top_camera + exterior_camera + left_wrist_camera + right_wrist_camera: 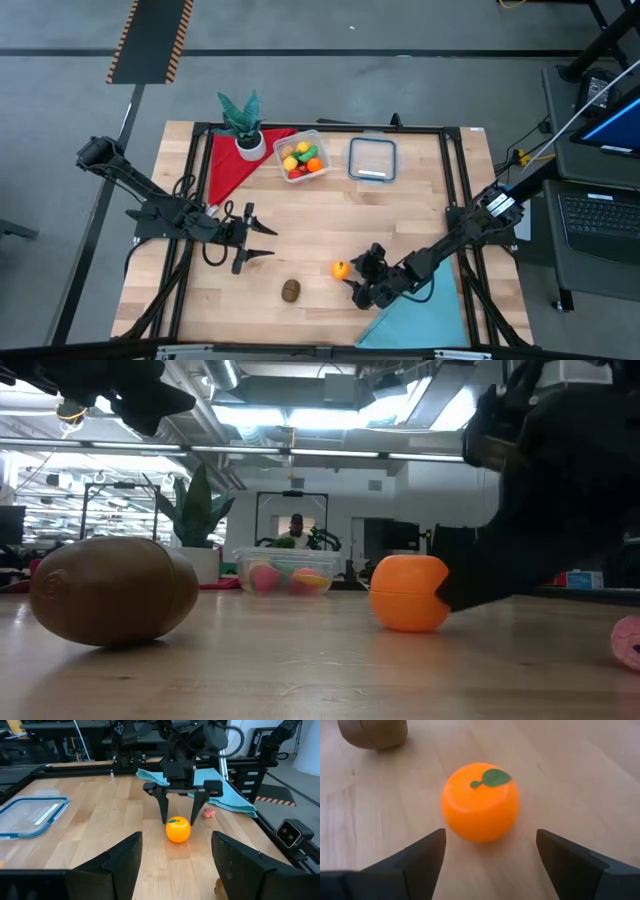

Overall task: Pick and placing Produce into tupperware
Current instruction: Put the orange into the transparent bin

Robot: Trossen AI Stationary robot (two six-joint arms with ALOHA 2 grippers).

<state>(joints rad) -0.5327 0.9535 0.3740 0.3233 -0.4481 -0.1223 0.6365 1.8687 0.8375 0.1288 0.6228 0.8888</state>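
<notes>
Orange (480,802) sits between right gripper's (490,852) spread fingers (417,857), untouched.

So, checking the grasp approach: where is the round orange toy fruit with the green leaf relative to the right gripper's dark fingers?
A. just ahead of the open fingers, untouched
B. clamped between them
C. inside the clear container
A: the round orange toy fruit sits on the wood ahead of the open right gripper, gaps visible on both sides.
</notes>
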